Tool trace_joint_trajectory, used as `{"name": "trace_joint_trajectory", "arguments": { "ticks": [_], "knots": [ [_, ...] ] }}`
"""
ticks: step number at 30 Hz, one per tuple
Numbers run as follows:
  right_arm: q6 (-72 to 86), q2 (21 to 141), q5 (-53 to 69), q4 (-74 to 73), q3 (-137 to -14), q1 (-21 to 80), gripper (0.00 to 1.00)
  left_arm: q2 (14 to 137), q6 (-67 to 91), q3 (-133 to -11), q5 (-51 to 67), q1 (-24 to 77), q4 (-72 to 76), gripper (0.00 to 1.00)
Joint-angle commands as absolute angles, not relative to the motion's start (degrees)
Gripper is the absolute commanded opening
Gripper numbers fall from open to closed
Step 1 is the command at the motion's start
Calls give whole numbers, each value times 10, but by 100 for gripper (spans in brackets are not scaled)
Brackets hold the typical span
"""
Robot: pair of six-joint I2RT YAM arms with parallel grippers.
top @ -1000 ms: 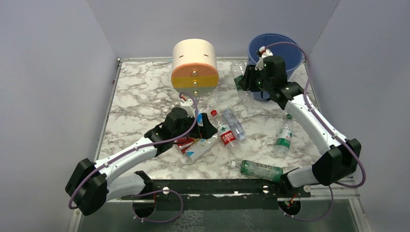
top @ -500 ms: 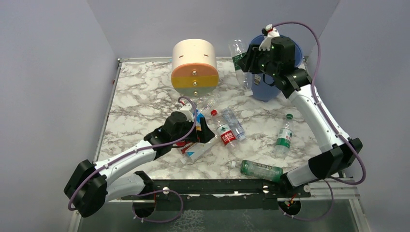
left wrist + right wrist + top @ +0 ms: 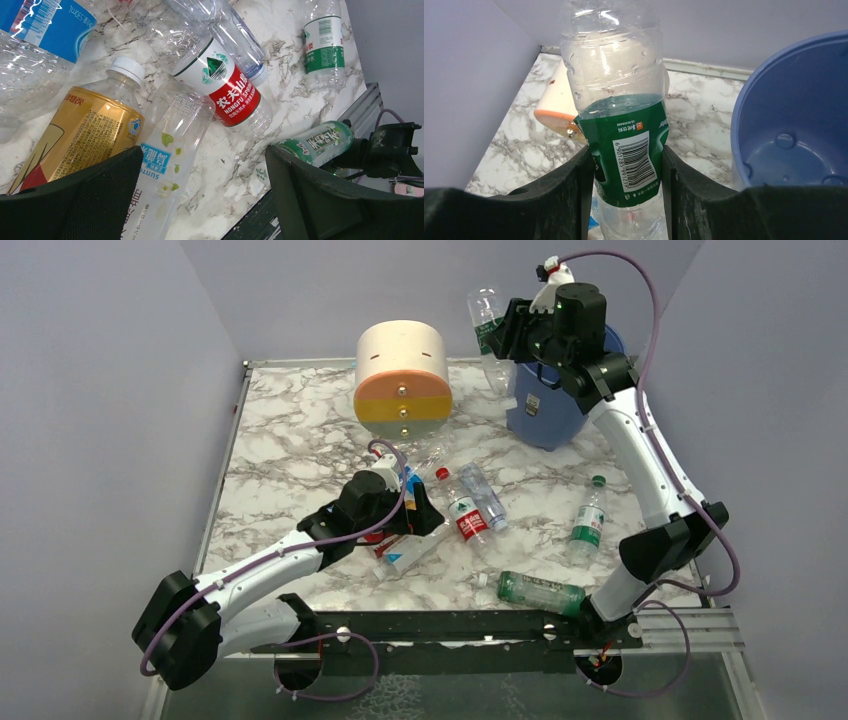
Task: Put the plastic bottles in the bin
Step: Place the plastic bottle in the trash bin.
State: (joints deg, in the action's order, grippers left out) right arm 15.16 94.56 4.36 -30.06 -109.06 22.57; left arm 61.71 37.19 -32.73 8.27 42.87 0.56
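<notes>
Right gripper (image 3: 626, 200): black fingers (image 3: 574, 200) clamped on either side of the label of a clear green-labelled bottle (image 3: 621, 145), barcode towards the wrist camera, bottle roughly upright in the grip and raised well off the marble table (image 3: 290, 440). Held bottle sits just beside the rim of the bin (image 3: 545, 415), on its left in the overhead view and outside its mouth. Bin: blue, round, upright, at the far right corner of the table. Left gripper (image 3: 200, 200): fingers spread wide, gripping nothing, low over a cluster of lying bottles near the table's middle. Pale-blue-labelled clear bottle (image 3: 167, 165) lies between the spread fingers; contact cannot be told. Yellow-labelled bottle (image 3: 85, 130), white cap, lies against its side. Red-labelled bottle (image 3: 225, 90) just beyond, a plain clear bottle (image 3: 240, 42) alongside it. Blue-labelled bottle (image 3: 55, 25) at the cluster's far edge. Green-tinted bottle (image 3: 540, 592) lying near the front edge. Green-and-white-labelled bottle (image 3: 588, 525) lying apart towards the right. Cream-and-orange drawer unit (image 3: 402, 370) at the far centre, left of the bin
</notes>
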Motion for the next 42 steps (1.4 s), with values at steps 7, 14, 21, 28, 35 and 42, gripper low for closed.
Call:
{"name": "trace_joint_trajectory", "arguments": {
  "ticks": [7, 14, 21, 28, 35, 42],
  "knots": [
    [116, 1019, -20, -324, -1225, 212, 46, 605, 362, -336, 69, 431, -2, 99],
    [131, 1087, 5, -329, -1316, 145, 46, 597, 358, -346, 63, 431, -20, 99],
    [149, 1102, 21, -298, -1313, 73, 46, 592, 358, -349, 57, 431, -31, 99],
    [146, 1114, 29, -286, -1297, 45, 46, 587, 358, -351, 52, 432, -35, 99],
    [145, 1115, 40, -268, -1253, 38, 49, 590, 355, -356, 51, 432, -37, 99],
    [147, 1132, 46, -280, -1268, 37, 59, 579, 351, -355, 36, 432, -48, 99]
  ]
}}
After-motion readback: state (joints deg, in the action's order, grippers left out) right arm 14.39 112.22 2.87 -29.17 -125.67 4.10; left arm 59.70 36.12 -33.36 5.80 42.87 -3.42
